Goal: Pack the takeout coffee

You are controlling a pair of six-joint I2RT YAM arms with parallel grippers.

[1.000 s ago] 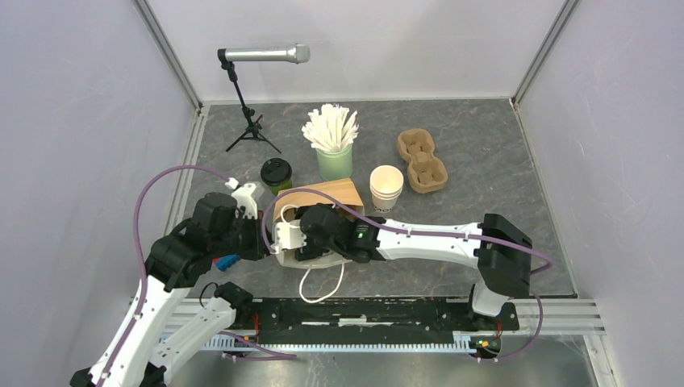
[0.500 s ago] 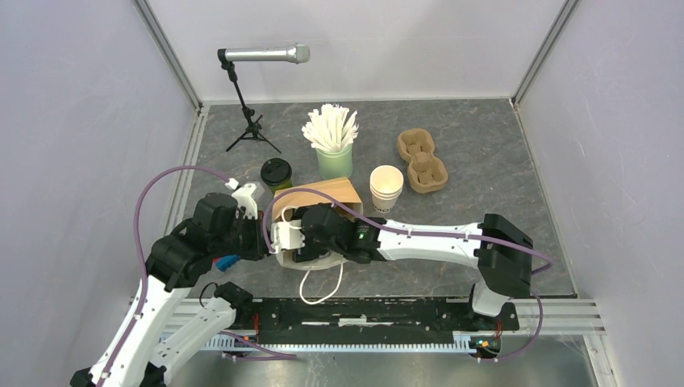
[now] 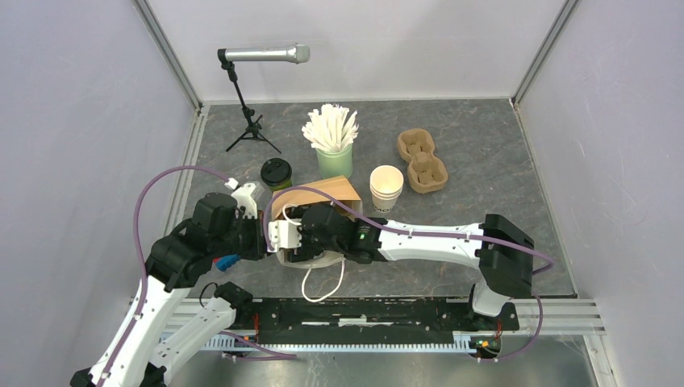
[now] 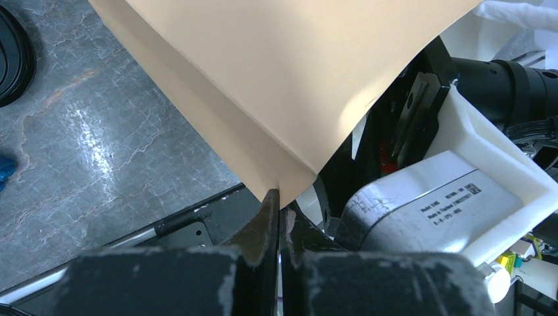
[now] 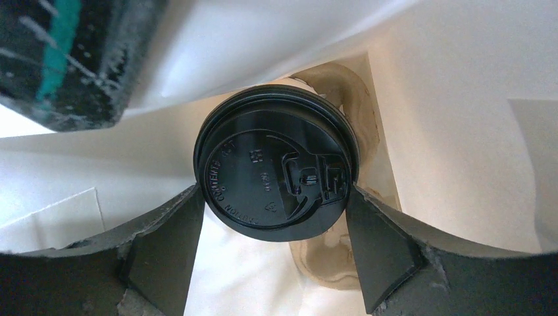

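A brown paper bag with a white inside lies open on the table. My left gripper is shut on the bag's edge and holds it up. My right gripper reaches inside the bag, its fingers pressed on both sides of a coffee cup with a black lid. The cup's body is hidden under the lid. A pulp carrier lies under it in the bag. The olive-green coffee cup stands outside, just left of the bag; its lid shows in the left wrist view.
A mint-green cup of white sticks, a stack of lidless cream cups and a second pulp carrier stand behind the bag. A microphone stand is at the back left. The bag's white handle loop lies toward the near rail.
My right wrist has shifted slightly left and deeper at the bag's mouth. The left arm and the bag have barely moved.
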